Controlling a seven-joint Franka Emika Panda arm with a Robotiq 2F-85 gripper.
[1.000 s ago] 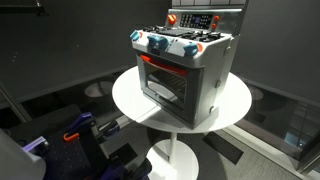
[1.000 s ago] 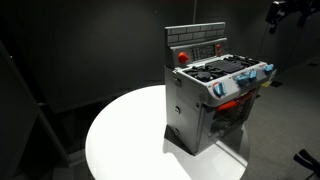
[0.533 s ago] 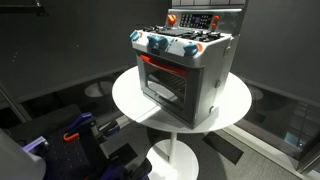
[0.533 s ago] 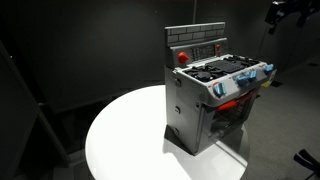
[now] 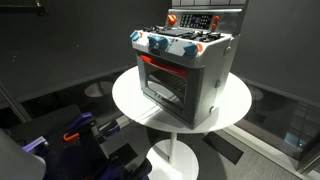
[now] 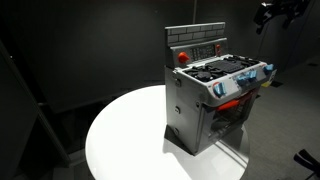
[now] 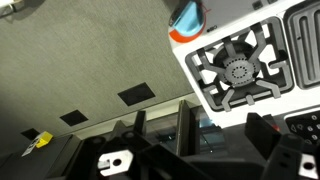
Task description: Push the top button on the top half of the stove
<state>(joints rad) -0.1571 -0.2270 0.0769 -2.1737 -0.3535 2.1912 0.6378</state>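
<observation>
The silver-grey toy stove [image 5: 190,70] stands on a round white table [image 5: 128,96], and shows in both exterior views [image 6: 205,105]. Its upright dark back panel [image 5: 196,19] [image 6: 196,42] carries small buttons and a red round button [image 6: 182,57]. My gripper [image 6: 268,12] hangs in the air, above the back panel side of the stove, touching nothing. In the wrist view its dark fingers [image 7: 220,135] stand apart and empty, with a black burner [image 7: 236,66] and a blue knob [image 7: 188,14] of the stove beyond them. The panel is partly in the wrist view.
The white table [image 6: 120,140] has bare surface beside the stove. Blue and black equipment [image 5: 80,132] sits low beside the table. The surroundings are dark. A small yellow item [image 7: 38,140] lies on the grey floor.
In the exterior view that shows it, the gripper has shifted slightly toward the stove. The stove has not moved.
</observation>
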